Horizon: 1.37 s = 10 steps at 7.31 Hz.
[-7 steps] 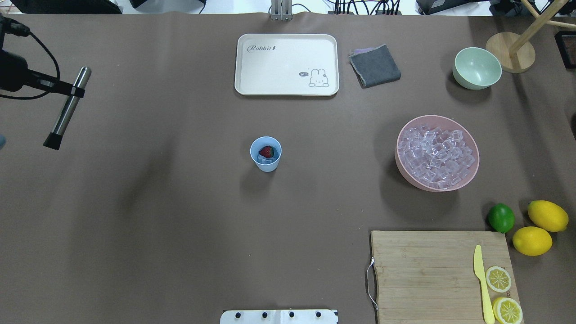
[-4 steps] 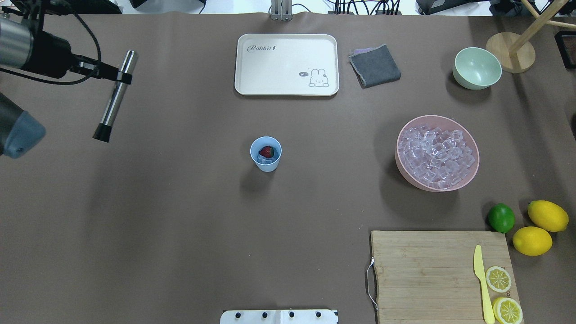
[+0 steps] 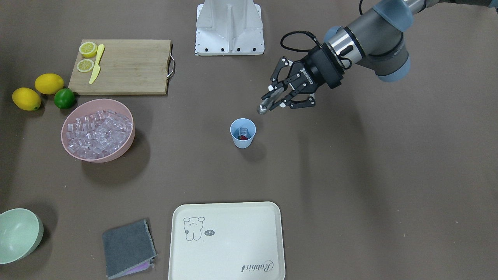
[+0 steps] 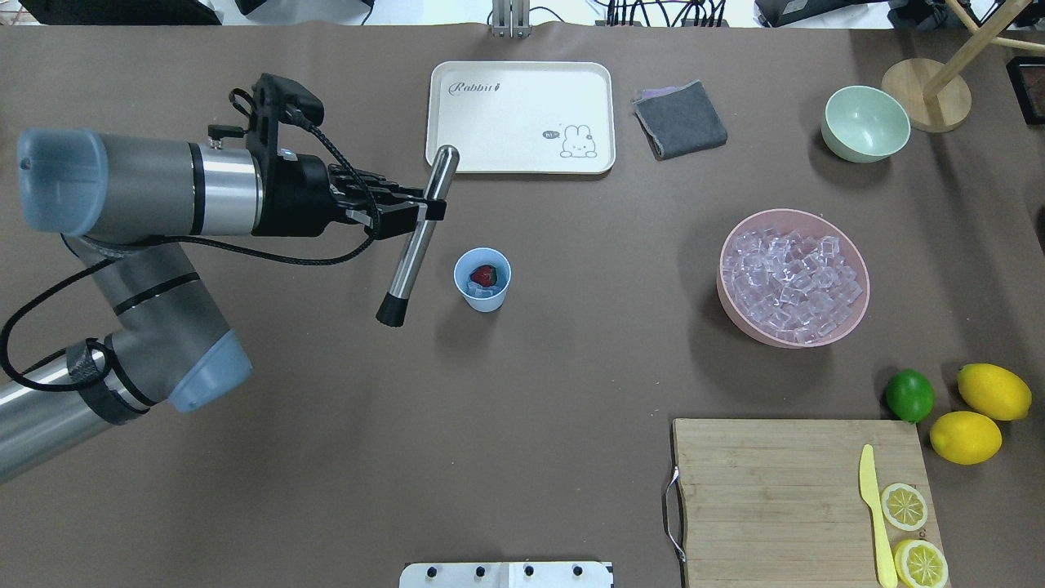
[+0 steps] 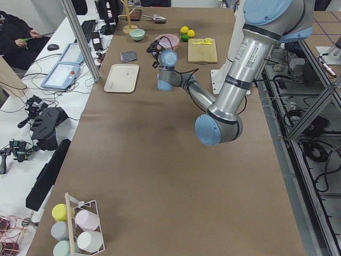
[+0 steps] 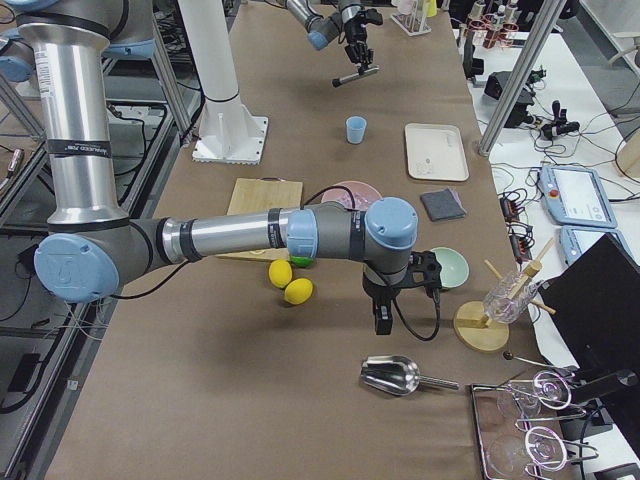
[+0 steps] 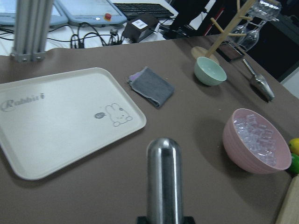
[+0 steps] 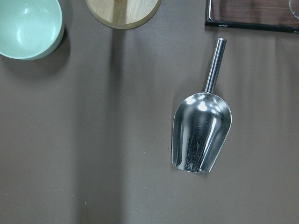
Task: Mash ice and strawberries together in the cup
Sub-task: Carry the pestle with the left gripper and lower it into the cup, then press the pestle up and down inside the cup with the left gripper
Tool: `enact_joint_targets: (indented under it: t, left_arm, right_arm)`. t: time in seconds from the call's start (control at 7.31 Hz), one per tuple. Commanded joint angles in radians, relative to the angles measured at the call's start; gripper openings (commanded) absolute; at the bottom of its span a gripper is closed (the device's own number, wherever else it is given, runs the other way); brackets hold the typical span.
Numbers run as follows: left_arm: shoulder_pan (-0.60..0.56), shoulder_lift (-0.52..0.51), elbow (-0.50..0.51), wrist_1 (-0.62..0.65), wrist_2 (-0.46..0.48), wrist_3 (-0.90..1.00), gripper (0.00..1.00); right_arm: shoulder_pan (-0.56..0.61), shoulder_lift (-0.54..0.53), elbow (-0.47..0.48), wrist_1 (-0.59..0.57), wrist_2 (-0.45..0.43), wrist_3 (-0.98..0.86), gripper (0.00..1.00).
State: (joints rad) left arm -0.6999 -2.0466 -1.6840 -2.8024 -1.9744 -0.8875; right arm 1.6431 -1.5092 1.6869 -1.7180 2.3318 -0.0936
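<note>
Nearest, at the overhead view's lower right, lay a wooden board (image 4: 767, 490). At mid-frame the cup (image 4: 484, 303) stood upright on the brown surface (image 4: 326, 457), with the strawberry (image 4: 484, 275) and some ice (image 4: 473, 287) inside. Just left of it, not touching, slanted a steel muddler (image 4: 412, 245), black tip toward the bottom edge, clenched in the left pincer (image 4: 426, 211). Farther, by the green bowl (image 6: 458, 263), the right pincer (image 6: 382, 322) hung above the surface; it was wide open.

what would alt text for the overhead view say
The left gripper holds a metal muddler tilted just left of a light-blue cup containing a strawberry and ice. A pink bowl of ice sits to the right, a cream tray behind.
</note>
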Motion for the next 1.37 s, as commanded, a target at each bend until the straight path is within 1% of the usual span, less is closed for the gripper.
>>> enact_joint_targets:
  t: [0.0, 0.14, 0.27, 0.41, 0.55, 0.68, 0.96, 1.23]
  left_arm:
    - [0.034, -0.052, 0.012, -0.162, 0.186, 0.001, 0.00]
    - [0.061, -0.055, 0.053, -0.258, 0.263, 0.033, 0.00]
    - [0.115, -0.056, 0.122, -0.392, 0.343, 0.142, 0.00]
    - [0.137, -0.082, 0.192, -0.486, 0.441, 0.186, 0.00]
    - [0.135, -0.101, 0.204, -0.488, 0.468, 0.197, 0.00]
    - [0.137, -0.102, 0.228, -0.508, 0.529, 0.240, 0.00]
    - [0.143, -0.110, 0.367, -0.644, 0.594, 0.310, 0.00]
    - [0.164, -0.115, 0.388, -0.664, 0.606, 0.325, 0.00]
  right_arm:
    - [0.001, 0.000, -0.001, 0.000, -0.002, 0.000, 0.99]
    - [0.003, -0.003, 0.002, 0.000, -0.002, 0.000, 0.99]
    - [0.003, -0.009, 0.007, 0.001, -0.002, 0.000, 0.99]
    - [0.003, -0.008, 0.007, 0.002, -0.002, 0.000, 0.99]
    - [0.003, -0.006, 0.007, 0.002, -0.002, 0.000, 0.99]
    - [0.003, -0.005, 0.010, 0.003, -0.002, 0.000, 0.99]
    - [0.003, -0.006, 0.019, 0.003, -0.002, 0.000, 0.99]
    - [0.003, 0.000, 0.020, 0.002, -0.002, 0.000, 0.99]
